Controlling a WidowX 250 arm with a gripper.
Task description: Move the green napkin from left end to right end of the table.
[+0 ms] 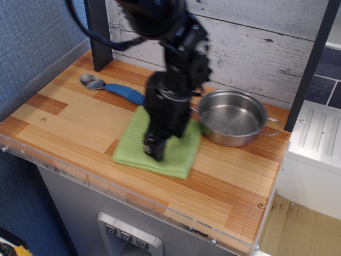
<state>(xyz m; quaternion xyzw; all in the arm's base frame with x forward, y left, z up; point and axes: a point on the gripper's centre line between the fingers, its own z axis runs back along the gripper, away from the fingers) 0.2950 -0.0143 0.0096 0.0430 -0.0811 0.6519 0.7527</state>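
We see the green napkin (173, 152) mid-bench (69, 114), its right edge just beside the steel pot (232, 117). Our gripper (153, 151) presses it; the fingers are apart.

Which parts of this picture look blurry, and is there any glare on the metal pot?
In the observation.image view, the arm and its tool are smeared by motion blur; the green napkin under it is soft-edged, and the steel pot looks slightly smeared too. The spoon and table stay sharp. The pot shows only mild pale reflections inside, no harsh glare.
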